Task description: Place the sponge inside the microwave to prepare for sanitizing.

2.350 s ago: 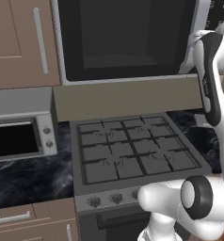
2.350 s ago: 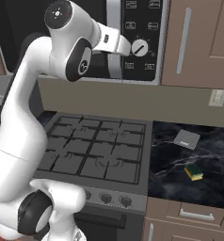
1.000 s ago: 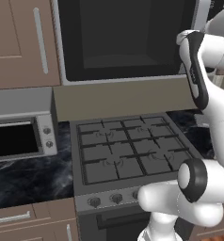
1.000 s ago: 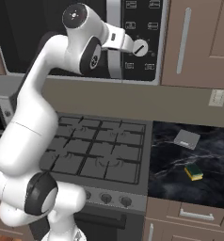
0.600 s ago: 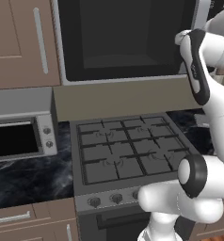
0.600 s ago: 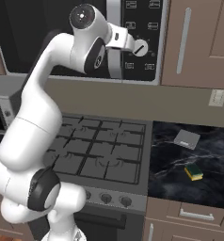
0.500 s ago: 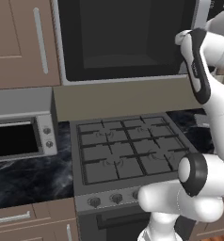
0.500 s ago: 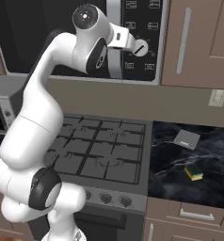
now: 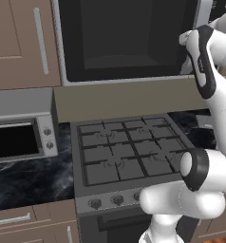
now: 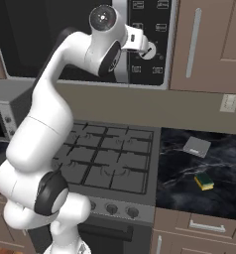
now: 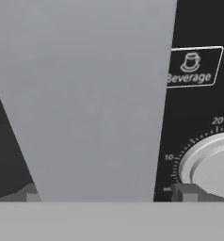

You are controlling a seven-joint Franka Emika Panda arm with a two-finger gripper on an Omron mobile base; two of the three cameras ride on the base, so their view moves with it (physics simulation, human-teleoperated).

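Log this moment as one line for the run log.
phase: reaching for door | gripper: open, straddling microwave handle | microwave: door closed | sponge: on counter right of stove, untouched

A: What's beside the stove (image 9: 129,149)?
B: A toaster oven (image 9: 21,137) on the dark worktop (image 10: 224,196) — one side. On the other, a small grey square (image 10: 197,146) below a wall socket (image 10: 229,103).
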